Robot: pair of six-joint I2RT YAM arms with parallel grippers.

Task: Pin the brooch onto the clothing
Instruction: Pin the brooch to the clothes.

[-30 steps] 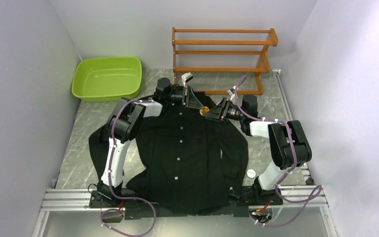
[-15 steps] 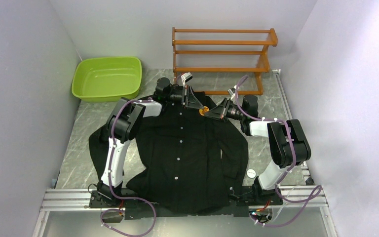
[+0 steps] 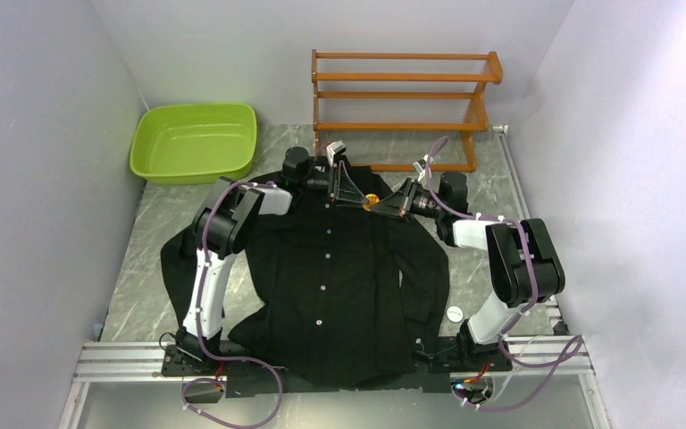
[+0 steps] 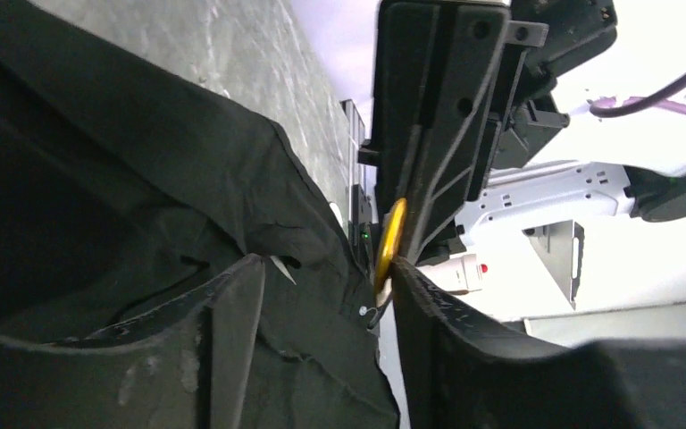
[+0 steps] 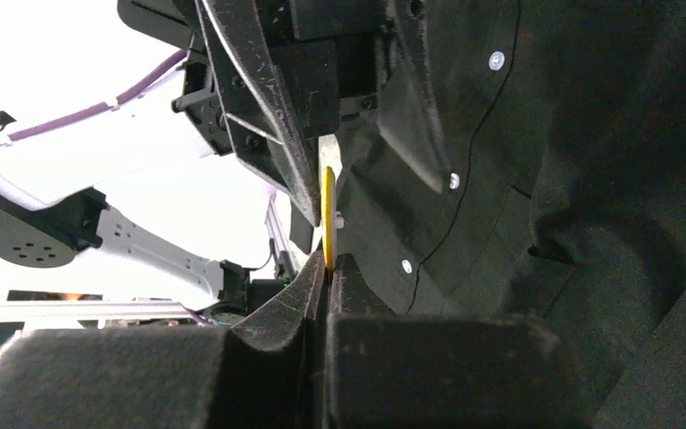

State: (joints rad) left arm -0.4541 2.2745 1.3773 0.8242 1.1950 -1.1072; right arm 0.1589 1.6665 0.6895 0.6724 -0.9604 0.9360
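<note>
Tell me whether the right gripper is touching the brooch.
Touching. In the right wrist view, the right gripper has its fingertips closed on the lower edge of the brooch, with no gap between them.

brooch [image 3: 372, 198]: small, round, shiny orange-amber; upper centre of overhead frame, at the shirt's collar end; stands on edge, lower rim pinched in the right gripper [image 5: 326, 268] | shirt [image 3: 330, 295]: black, long-sleeved, white buttons; spread front-up on the table, centre frame, collar toward the top
</note>
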